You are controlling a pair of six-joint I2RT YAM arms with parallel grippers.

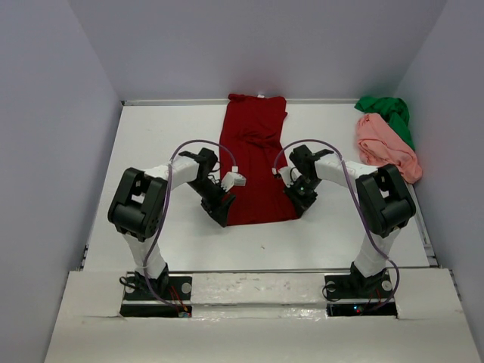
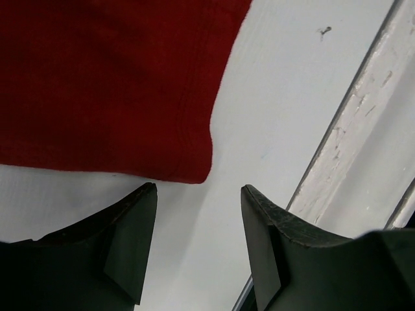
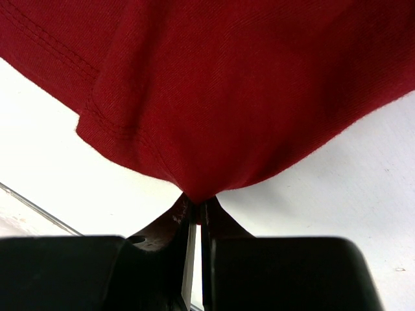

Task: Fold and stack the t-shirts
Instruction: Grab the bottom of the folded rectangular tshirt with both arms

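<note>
1. Folding of red shirt (image 1: 253,159), laid lengthwise mid bench (image 1: 166,136); pink shirt (image 1: 386,144) and green shirt (image 1: 387,112) sit bunched far right.
2. Right gripper (image 3: 196,210) pinches its near-right corner; left gripper (image 2: 198,191) gapes empty just beside the near-left corner.
3. Next, likely: left gripper takes its corner, then both carry the hem toward the collar.

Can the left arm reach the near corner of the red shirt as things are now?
Probably yes. The left claw stands open just short of the corner of the red shirt, with only the table between them. Nothing seems to block the way.
</note>
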